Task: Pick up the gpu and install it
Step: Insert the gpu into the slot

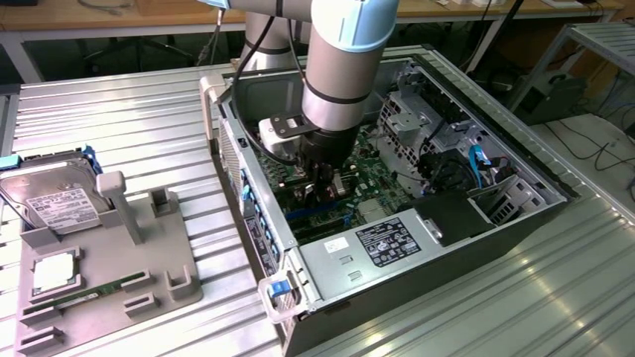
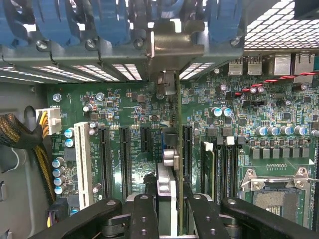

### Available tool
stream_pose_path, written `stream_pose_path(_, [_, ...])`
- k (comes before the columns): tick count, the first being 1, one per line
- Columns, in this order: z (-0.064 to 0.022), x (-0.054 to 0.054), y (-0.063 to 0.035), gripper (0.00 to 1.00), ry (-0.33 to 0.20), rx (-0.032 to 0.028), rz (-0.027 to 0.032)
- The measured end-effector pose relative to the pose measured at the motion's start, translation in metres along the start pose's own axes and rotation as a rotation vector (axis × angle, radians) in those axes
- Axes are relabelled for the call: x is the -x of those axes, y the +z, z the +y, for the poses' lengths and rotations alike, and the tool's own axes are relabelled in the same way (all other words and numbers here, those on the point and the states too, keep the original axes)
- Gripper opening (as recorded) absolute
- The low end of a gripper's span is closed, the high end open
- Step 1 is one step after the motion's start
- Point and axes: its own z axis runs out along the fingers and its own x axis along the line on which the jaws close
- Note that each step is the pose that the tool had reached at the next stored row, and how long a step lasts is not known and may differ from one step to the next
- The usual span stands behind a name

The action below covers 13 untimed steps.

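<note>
Arm reaches down into the open computer case (image 1: 397, 245), which lies on its side on the ribbed metal table (image 1: 149, 126). Gripper (image 2: 168, 199) is clenched on the gpu (image 2: 169, 149), held edge-on between the fingers (image 2: 144, 209), standing upright over the green motherboard (image 2: 124, 109). The card's metal end bracket reaches up to the rear slot openings by the blue clips (image 2: 99, 25). Card sits in line with the black expansion slots (image 2: 104, 159); whether it is seated in one, can't tell.

Inside the case: motherboard with empty CPU socket (image 2: 279, 194), white slot (image 2: 82, 159), yellow-and-black cable bundle (image 2: 30, 144), power supply with label (image 1: 387, 242), blue cable (image 1: 476, 160), drive cage (image 1: 421, 111).

Grey parts tray (image 1: 149, 268) sits at the exterior view's left, well apart from the case. It holds a silver hard drive (image 1: 50, 201) leaning in its holder, a square silver chip (image 1: 55, 271) lying flat, and a green memory stick (image 1: 85, 291) in its groove. Other tray pockets bare.
</note>
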Motion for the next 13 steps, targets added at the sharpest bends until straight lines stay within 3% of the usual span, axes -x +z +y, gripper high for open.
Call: stream_pose_path(13, [0.0001,-0.0012,0.0006,0.28,0.000,-0.0001,-0.0006])
